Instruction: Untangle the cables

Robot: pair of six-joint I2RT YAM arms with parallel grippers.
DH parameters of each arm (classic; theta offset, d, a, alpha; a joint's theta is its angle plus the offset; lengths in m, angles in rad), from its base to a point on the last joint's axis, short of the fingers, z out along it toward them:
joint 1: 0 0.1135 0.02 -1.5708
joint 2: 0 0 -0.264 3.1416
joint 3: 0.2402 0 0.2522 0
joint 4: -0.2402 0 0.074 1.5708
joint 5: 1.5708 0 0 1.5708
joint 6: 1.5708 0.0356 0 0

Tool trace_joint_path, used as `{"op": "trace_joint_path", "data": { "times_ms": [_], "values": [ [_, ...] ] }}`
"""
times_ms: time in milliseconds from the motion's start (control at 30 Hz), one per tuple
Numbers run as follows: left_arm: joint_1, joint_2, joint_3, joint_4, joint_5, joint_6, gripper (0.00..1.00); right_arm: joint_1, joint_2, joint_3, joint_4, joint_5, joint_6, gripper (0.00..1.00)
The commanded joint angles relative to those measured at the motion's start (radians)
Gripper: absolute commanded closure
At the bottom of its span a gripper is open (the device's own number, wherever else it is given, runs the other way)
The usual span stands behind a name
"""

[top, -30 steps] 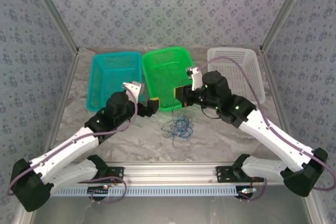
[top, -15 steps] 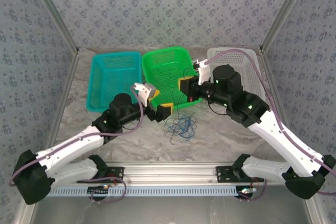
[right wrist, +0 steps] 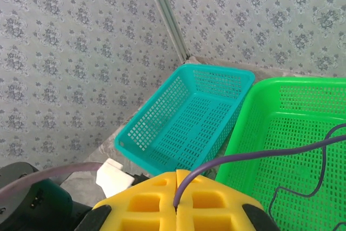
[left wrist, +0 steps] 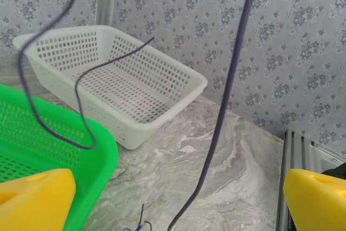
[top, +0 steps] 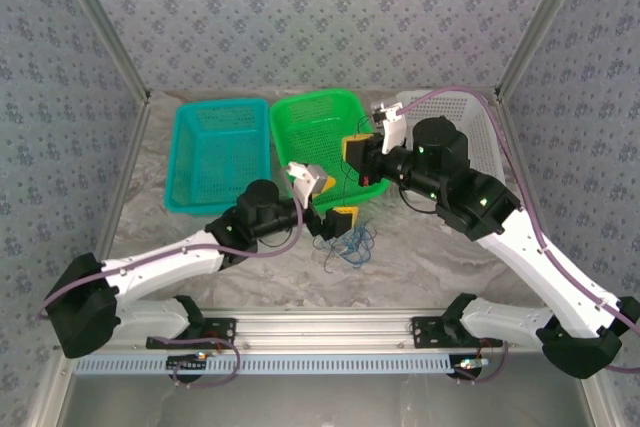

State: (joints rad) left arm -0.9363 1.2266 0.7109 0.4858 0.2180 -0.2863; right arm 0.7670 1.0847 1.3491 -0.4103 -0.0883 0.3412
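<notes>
The right tool (right wrist: pixel 176 201) is pinched tight on 1 dark cable (right wrist: pixel 259 155). The left tool (top: pixel 327 199) is wide apart, near the tangle (top: pixel 348 244).

Three baskets stand in a row at the back of the worktop (top: pixel 430 252). Taking the middle basket (top: pixel 310 137) as the mark, the left basket (top: pixel 215 152) sits just to its left and the right basket (top: pixel 478 122) just to its right. The cables (top: pixel 347 242) lie on the worktop before its near right corner. My left claw (top: pixel 335 219) is at its near edge, just left of the cables. My right claw (top: pixel 356 152) hangs over its right side, and a strand (right wrist: pixel 270 155) runs from it across that basket.
</notes>
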Motion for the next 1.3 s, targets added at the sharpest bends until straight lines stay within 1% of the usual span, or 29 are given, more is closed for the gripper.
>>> {"op": "trace_joint_path", "data": {
  "times_ms": [0,133,400,500,667,800,933,1100,1267],
  "values": [
    [-0.004,0.034,0.04,0.086,0.013,-0.021,0.01,-0.004,-0.014,0.058,0.039,0.033,-0.027,0.97],
    [-0.009,0.087,0.061,0.104,0.015,-0.025,0.02,-0.002,-0.006,0.089,0.045,0.032,-0.033,0.97],
    [-0.013,0.211,0.118,0.122,0.034,-0.039,0.07,-0.002,-0.005,0.156,0.055,0.024,-0.064,0.97],
    [-0.013,0.242,0.122,0.13,0.044,-0.048,0.08,-0.003,0.003,0.218,0.031,0.042,-0.101,0.97],
    [-0.013,0.281,0.124,0.122,0.033,-0.05,0.1,-0.004,0.056,0.377,-0.062,0.034,-0.177,0.97],
    [-0.013,0.319,0.138,0.081,0.029,-0.053,0.13,-0.011,0.081,0.443,-0.069,0.055,-0.222,0.97],
    [-0.013,0.372,0.165,0.036,0.038,-0.069,0.19,-0.024,0.117,0.511,-0.088,0.042,-0.235,0.97],
    [-0.013,0.415,0.165,0.03,0.049,-0.085,0.2,-0.047,0.133,0.572,-0.079,0.051,-0.234,0.97],
    [-0.013,0.453,0.163,0.021,0.044,-0.102,0.23,-0.097,0.133,0.618,-0.055,0.068,-0.197,0.97]
  ]
}}
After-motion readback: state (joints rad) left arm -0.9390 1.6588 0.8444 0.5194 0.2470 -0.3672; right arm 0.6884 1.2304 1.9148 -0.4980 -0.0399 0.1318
